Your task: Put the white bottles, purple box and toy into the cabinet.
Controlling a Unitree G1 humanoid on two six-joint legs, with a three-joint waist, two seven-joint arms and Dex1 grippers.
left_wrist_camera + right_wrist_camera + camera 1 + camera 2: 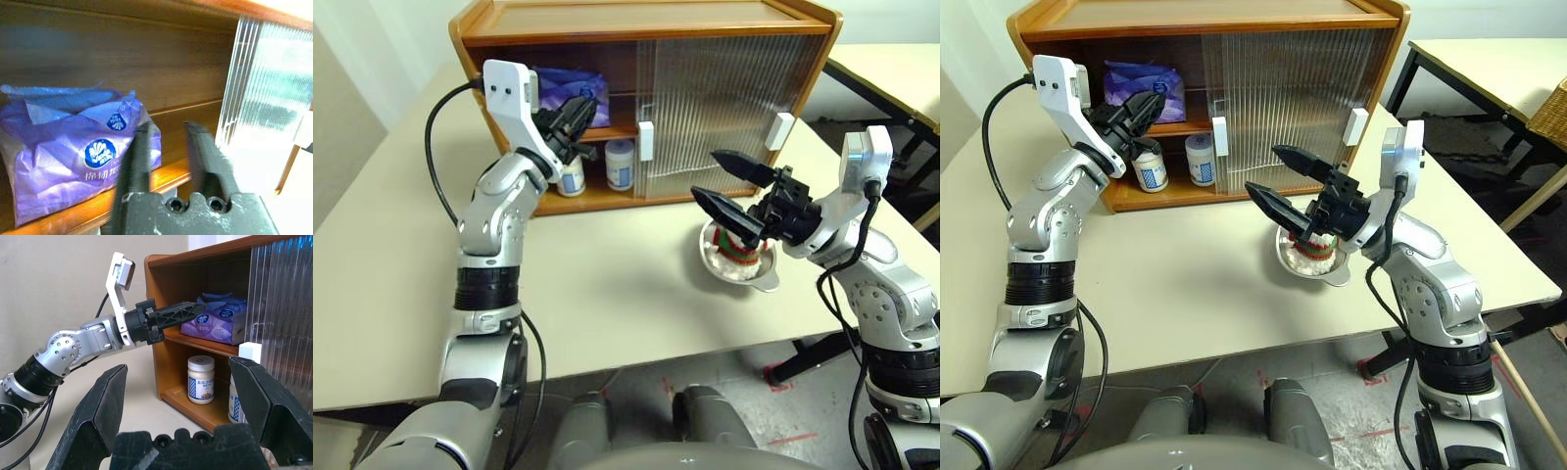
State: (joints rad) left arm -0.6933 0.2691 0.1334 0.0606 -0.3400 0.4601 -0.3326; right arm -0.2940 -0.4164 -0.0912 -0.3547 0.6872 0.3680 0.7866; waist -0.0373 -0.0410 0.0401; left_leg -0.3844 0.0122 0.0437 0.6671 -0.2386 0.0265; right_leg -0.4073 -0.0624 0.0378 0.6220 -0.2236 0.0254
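Right of centre, the right gripper hangs wide open and empty just above the white plush toy with striped scarf in a round steel bowl. Upper left, the left gripper, closed and empty, points into the orange-brown wooden cabinet before the lilac tissue pack; two white jars stand below.

The left arm reaches up and forward, its gripper at the open left side of the cabinet, level with the shelf edge — fingers drawn close together, nothing between them. The right arm bends at the elbow, its gripper held in front of the cabinet's right door — fingers spread wide and empty.
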